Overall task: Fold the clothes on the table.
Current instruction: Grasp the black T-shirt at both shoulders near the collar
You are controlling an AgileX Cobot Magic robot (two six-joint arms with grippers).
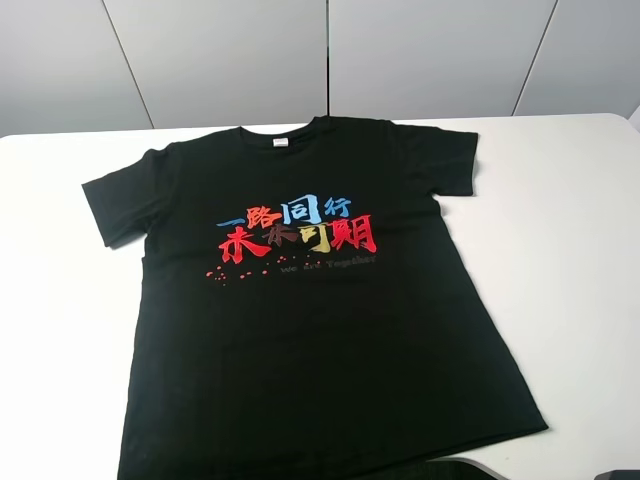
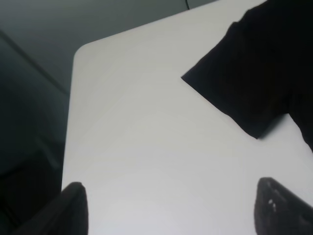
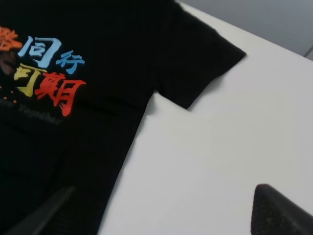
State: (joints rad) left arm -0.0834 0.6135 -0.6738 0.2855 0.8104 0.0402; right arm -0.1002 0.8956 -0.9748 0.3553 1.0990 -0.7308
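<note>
Lying flat on worktop [image 1: 585,250]: T-shirt [image 1: 320,330], print up; folding seemingly unstarted. Left end effector [image 2: 173,205], right end effector [image 3: 164,210]: both apart, empty. Next, likely: grip a sleeve.

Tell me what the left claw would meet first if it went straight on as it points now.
Probably the bare table: the open left claw points at it, with the T-shirt sleeve lying off to one side of that line. Depth is unclear.

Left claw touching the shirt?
Apart. Left wrist view shows bare table between the left claw and the shirt.
</note>
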